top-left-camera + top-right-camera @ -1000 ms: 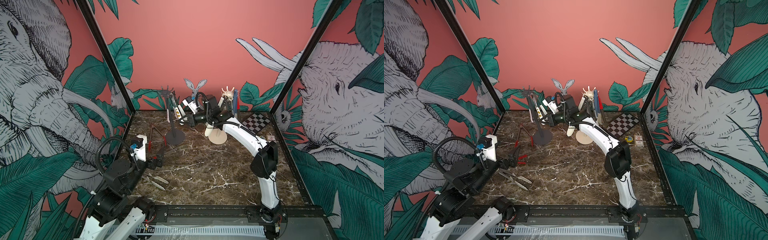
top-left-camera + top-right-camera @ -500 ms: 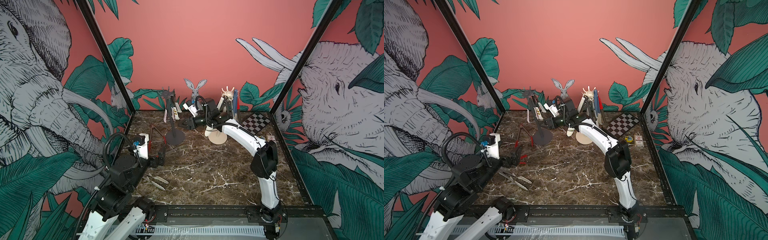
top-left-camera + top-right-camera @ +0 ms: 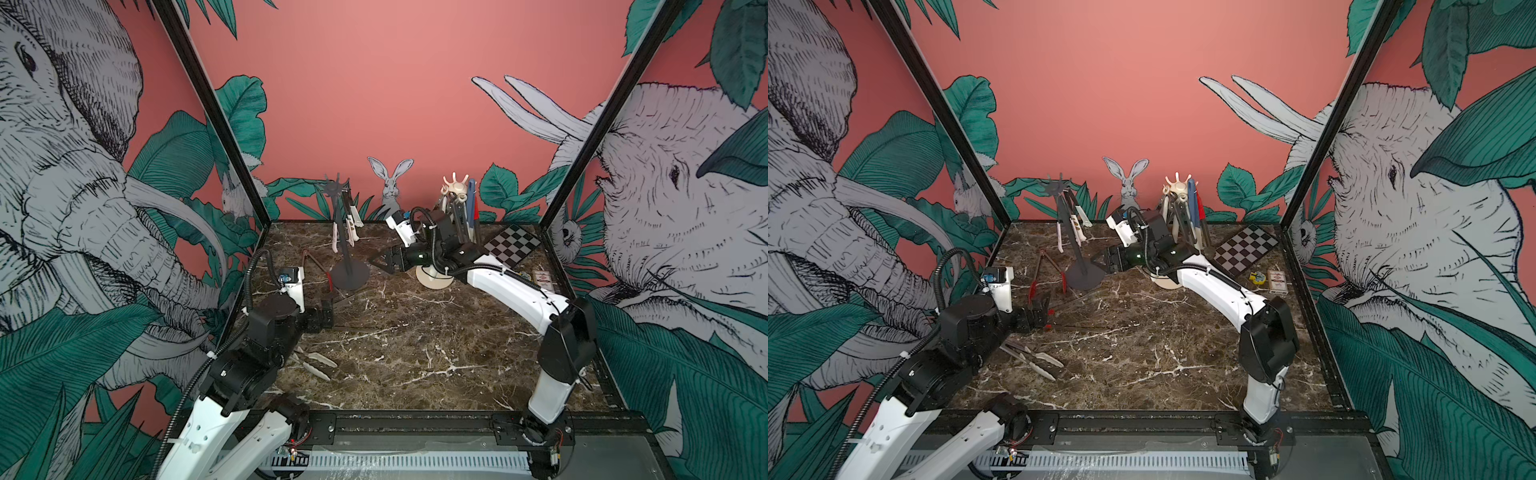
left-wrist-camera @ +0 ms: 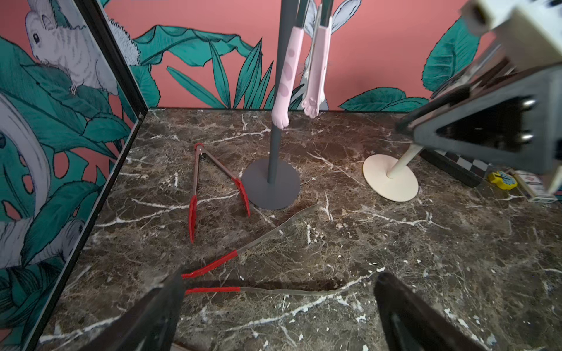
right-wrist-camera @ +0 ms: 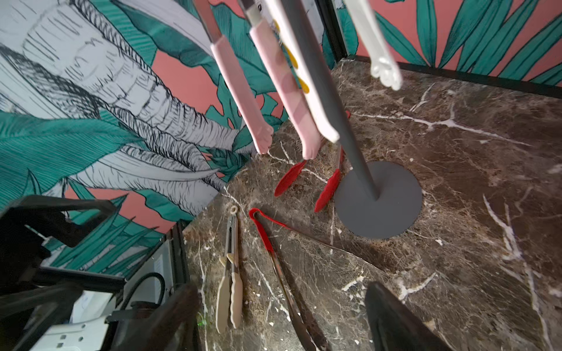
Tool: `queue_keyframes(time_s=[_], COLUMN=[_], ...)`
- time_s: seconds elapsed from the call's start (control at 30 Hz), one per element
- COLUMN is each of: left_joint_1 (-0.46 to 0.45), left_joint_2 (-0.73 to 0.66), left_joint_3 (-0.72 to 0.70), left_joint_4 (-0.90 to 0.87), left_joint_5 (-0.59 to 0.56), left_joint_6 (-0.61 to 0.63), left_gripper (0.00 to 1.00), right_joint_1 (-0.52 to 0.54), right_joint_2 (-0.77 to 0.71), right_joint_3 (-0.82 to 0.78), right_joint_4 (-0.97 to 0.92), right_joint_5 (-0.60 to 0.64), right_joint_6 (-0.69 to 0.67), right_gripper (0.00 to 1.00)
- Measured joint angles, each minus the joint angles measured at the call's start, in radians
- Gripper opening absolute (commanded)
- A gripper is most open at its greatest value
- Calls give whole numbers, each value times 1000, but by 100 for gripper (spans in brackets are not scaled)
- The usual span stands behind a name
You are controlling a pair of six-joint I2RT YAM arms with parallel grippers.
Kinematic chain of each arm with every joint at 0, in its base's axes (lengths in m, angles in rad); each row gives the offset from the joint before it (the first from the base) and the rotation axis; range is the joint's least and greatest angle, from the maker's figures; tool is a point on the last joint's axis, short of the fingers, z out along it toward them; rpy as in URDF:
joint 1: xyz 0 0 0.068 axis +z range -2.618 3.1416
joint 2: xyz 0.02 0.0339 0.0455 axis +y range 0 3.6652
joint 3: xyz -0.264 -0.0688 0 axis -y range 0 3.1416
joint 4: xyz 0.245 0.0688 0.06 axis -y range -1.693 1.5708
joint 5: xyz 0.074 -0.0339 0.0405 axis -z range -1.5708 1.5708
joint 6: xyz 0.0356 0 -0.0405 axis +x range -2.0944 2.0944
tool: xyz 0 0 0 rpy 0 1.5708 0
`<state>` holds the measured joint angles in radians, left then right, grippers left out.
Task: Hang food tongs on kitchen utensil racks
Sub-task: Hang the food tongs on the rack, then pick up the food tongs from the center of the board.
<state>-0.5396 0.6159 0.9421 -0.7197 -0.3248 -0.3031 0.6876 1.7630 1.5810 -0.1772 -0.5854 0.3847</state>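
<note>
Both tools stand wide open with nothing in them. Well above the counter (image 3: 415, 353), the left tool (image 4: 279, 304) has its fingers spread to either side of the red-handled tongs (image 4: 209, 267). The hinge end of that pair lies on the counter, well below the fingers. The right tool (image 3: 380, 266) hangs just beside the pole of the dark grey rack (image 3: 340, 232), jaws apart and holding nothing.

On that rack the pink paw tongs (image 4: 286, 82) and a white pair with yellow spots (image 5: 304, 91) dangle from the hooks. The cream rack (image 3: 455, 189) behind the right arm carries several more, a blue-handled pair (image 3: 471, 203) among them. Three pairs are left on the counter. Besides the red-handled one, the red-tipped tongs (image 4: 192, 215) lie with one tip at the dark rack's base, and the cream-tipped tongs (image 5: 229, 291) lie near the left arm.

To my eye the job is well along, and the step in hand is a pickup by the left tool. It needs to settle lower, close across both arms near the hinge, then lift the pair high enough to drop the hinge loop over a free hook. The right tool should move clear of the dark rack first.
</note>
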Motion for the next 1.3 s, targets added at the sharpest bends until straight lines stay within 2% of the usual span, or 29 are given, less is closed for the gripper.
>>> queue_keyframes(time_s=[0.23, 0.37, 0.6, 0.73, 1.3], left_joint_1=[10, 47, 219, 278, 324], left_joint_2=[56, 93, 246, 318, 431], left_joint_3=[22, 44, 100, 106, 118], left_joint_4=[-71, -115, -175, -183, -116], left_joint_5=[-64, -74, 7, 56, 130], left_joint_6=[-56, -94, -154, -161, -153], left_gripper=[99, 99, 97, 97, 96], right_joint_1=[0, 4, 11, 21, 24], right_joint_2=[-132, -198, -320, -364, -510], right_joint_3=[-144, -199, -238, -246, -351], right_joint_4=[61, 60, 58, 51, -42], right_joint_5=[45, 66, 96, 103, 137], right_joint_6=[34, 39, 38, 30, 24], right_gripper=[99, 99, 99, 99, 99])
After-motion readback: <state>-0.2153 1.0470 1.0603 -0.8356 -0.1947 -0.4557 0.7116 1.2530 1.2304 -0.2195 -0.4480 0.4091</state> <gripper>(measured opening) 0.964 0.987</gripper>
